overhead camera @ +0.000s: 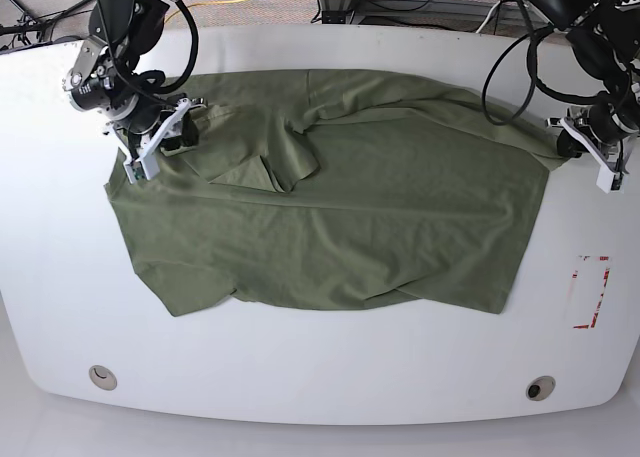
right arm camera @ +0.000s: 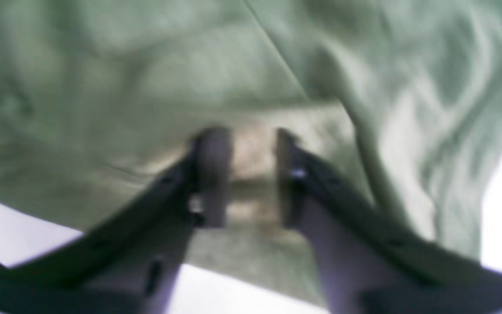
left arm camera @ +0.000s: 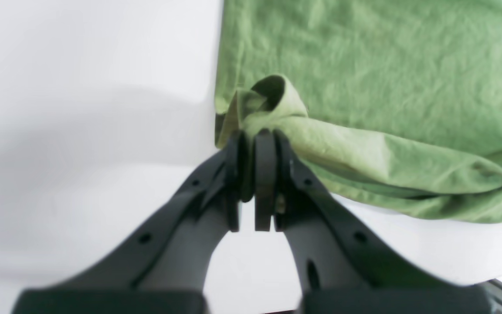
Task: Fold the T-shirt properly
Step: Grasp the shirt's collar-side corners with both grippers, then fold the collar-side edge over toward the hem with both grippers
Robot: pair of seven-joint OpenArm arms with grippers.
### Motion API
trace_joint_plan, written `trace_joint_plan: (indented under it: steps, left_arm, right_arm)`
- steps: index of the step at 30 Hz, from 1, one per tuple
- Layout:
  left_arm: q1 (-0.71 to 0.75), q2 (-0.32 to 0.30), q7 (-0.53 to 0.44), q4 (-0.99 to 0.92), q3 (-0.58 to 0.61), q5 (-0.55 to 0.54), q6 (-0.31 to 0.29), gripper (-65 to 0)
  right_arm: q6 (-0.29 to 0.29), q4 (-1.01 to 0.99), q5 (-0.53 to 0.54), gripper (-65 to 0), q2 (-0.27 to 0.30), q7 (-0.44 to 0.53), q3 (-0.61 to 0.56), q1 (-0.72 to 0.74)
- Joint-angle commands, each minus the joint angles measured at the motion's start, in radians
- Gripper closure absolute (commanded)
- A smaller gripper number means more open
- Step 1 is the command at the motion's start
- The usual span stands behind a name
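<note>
At the base view's nine to ten o'clock side, the right tool [overhead camera: 160,137] sits low over the upper left corner of the T-shirt [overhead camera: 340,207]; its wrist view, though blurred, shows the two jaws standing narrowly apart with cloth lying under and between them, and no pinch on the cloth can be made out. The T-shirt, olive green and wrinkly, lies spread across the middle of the white worktop [overhead camera: 300,367], with a folded flap around eleven o'clock of its centre and a ragged lower hem toward six o'clock. At about two to three o'clock, the left tool [overhead camera: 590,147] meets the garment's right edge; in its wrist view the jaws are pressed together on a bunched fold of the T-shirt's edge [left arm camera: 273,109].
</note>
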Motion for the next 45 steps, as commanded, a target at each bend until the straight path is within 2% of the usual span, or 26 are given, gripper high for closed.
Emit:
trace_joint_plan:
  steps: [1, 2, 9, 11, 19, 31, 33, 35, 37, 38, 45]
  left_arm:
    - [-0.005, -0.018, -0.015, 0.014, -0.002, -0.013, -0.001, -3.5]
    - [0.006, -0.019, -0.015, 0.014, -0.002, -0.013, -0.001, -3.5]
    - [0.017, -0.019, -0.015, 0.014, 0.0, -0.013, -0.001, -3.5]
    - [0.017, -0.019, -0.015, 0.014, 0.006, -0.013, -0.001, -3.5]
    - [0.017, -0.016, -0.015, 0.014, 0.038, -0.013, -0.001, -3.5]
    - [0.018, -0.016, -0.015, 0.014, 0.038, -0.013, -0.001, -3.5]
    - [0.018, -0.016, -0.015, 0.014, 0.038, -0.013, -0.001, -3.5]
    - [0.018, -0.016, -0.015, 0.014, 0.038, -0.013, -0.001, -3.5]
    - [0.018, -0.016, -0.015, 0.014, 0.038, -0.013, -0.001, -3.5]
    - [0.018, -0.018, -0.015, 0.014, 0.038, -0.013, -0.001, -3.5]
    - [0.012, -0.015, -0.015, 0.016, 0.038, -0.013, -0.001, -3.5]
  right_arm:
    - [0.001, 0.019, -0.002, -31.2, 0.009, 0.015, -0.04, 0.056]
    - [0.001, 0.018, -0.017, -32.7, 0.009, 0.015, -0.043, 0.066]
    - [0.001, 0.016, -0.183, -32.0, 0.016, 0.017, -0.052, 0.145]
    - [0.001, 0.016, -0.21, -32.0, 0.036, 0.017, -0.052, 0.151]
    - [0.001, -0.114, -0.215, -32.0, 0.068, 0.017, -0.052, 0.146]
    - [0.001, -0.124, -0.176, -30.8, 0.041, 0.017, -0.05, 0.105]
    - [0.001, -0.124, -0.175, -25.8, 0.041, 0.02, -0.05, 0.1]
    - [0.001, -0.121, -0.175, -16.3, 0.041, 0.029, -0.05, 0.097]
    - [0.001, -0.117, -0.175, -4.0, 0.041, 0.029, -0.05, 0.094]
    - [0.001, -0.116, -0.175, -0.2, 0.041, 0.026, -0.049, 0.094]
    - [0.001, -0.019, -0.175, 0.0, 0.042, 0.025, -0.044, 0.051]
